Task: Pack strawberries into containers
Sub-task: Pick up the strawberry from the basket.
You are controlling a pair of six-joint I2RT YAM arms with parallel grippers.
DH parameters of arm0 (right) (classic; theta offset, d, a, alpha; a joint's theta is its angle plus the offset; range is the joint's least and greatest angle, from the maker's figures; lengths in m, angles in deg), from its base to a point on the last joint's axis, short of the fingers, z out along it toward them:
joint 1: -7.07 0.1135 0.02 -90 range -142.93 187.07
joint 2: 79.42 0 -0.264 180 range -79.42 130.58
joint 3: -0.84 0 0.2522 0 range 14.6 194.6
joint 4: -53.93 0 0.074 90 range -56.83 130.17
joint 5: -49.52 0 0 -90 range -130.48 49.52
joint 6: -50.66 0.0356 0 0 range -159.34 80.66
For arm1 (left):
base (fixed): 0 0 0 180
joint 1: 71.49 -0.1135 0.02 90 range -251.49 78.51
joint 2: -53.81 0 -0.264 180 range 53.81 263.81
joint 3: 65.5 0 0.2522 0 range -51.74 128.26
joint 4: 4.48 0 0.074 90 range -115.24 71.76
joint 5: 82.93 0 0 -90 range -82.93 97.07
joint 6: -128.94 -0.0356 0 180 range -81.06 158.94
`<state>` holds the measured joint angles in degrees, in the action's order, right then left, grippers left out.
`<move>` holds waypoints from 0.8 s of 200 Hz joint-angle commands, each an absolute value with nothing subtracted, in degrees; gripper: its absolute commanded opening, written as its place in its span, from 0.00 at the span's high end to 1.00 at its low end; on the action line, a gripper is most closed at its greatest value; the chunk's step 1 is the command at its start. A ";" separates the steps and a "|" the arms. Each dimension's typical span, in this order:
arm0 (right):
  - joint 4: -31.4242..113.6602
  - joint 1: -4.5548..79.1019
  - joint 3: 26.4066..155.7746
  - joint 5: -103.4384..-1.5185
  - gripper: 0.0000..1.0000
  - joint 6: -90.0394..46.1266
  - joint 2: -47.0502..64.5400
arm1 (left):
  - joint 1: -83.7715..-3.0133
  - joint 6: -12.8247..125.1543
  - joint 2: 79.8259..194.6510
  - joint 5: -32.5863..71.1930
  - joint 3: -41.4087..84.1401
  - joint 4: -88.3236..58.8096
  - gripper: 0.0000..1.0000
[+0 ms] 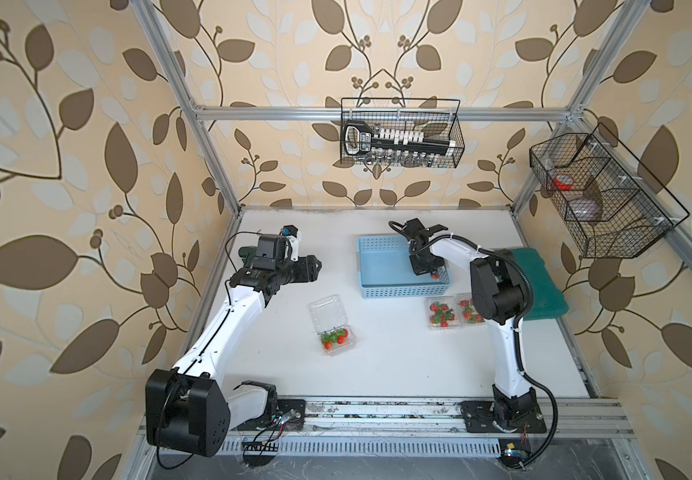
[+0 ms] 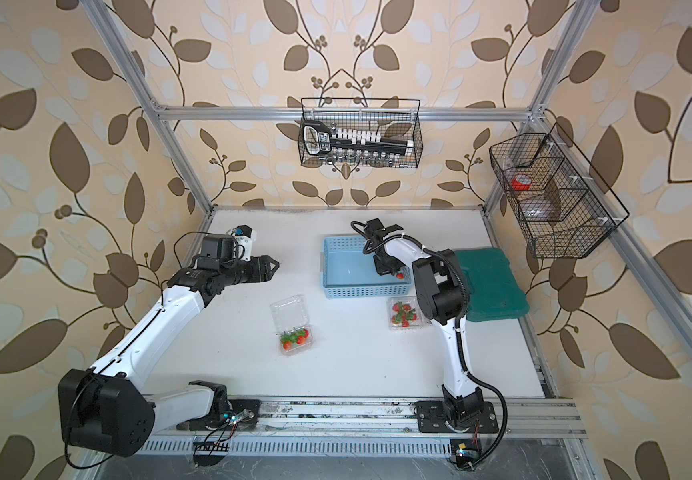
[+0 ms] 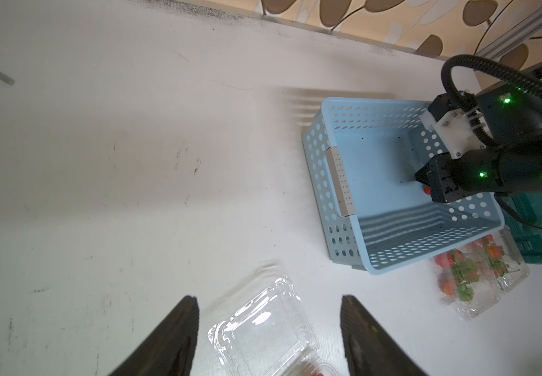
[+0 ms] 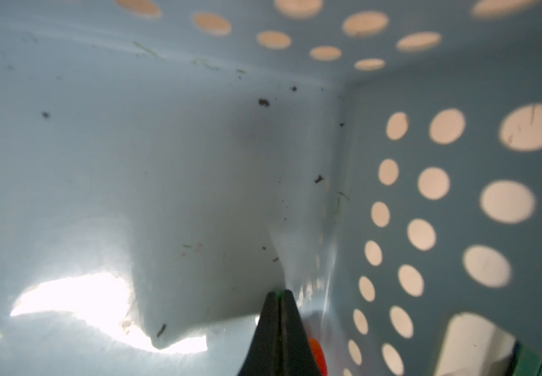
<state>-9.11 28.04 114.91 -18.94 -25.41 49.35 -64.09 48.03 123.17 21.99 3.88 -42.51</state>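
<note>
Inside the light blue basket (image 1: 394,289), my right gripper (image 1: 429,272) (image 4: 278,291) is shut. A green stem shows pinched at its tips, and a red strawberry (image 1: 435,275) (image 4: 318,355) hangs beside the fingers, near the basket's perforated corner. My left gripper (image 1: 315,268) (image 3: 269,298) is open and holds nothing; it hovers over the left of the table, above an open clear container (image 1: 336,338) with a few strawberries in its base and its lid (image 3: 263,328) laid back. Two more containers (image 1: 444,313) (image 1: 467,309) with strawberries sit in front of the basket, partly behind the right arm.
A dark green board (image 1: 544,282) lies to the right of the basket. Black wire baskets hang on the back rail (image 1: 402,133) and the right rail (image 1: 602,195). The arm bases stand on the front rail.
</note>
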 commanded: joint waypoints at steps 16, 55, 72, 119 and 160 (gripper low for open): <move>-8.69 27.90 115.33 -24.74 1.00 -24.50 46.31 | -64.63 47.14 122.19 22.42 5.07 -42.47 0.29; -9.01 28.62 114.82 -30.77 1.00 -24.12 39.31 | -64.64 47.53 120.76 22.13 4.99 -43.07 0.29; -6.37 29.91 111.39 -34.81 1.00 -23.52 34.02 | -64.63 48.84 120.34 22.60 4.81 -43.18 0.29; -1.28 37.40 104.95 -40.59 1.00 -21.77 23.16 | -64.63 56.09 117.95 28.33 4.44 -42.33 0.29; 9.85 47.94 96.66 -49.71 1.00 -16.31 17.59 | -64.75 60.70 115.57 23.76 0.10 -45.09 0.27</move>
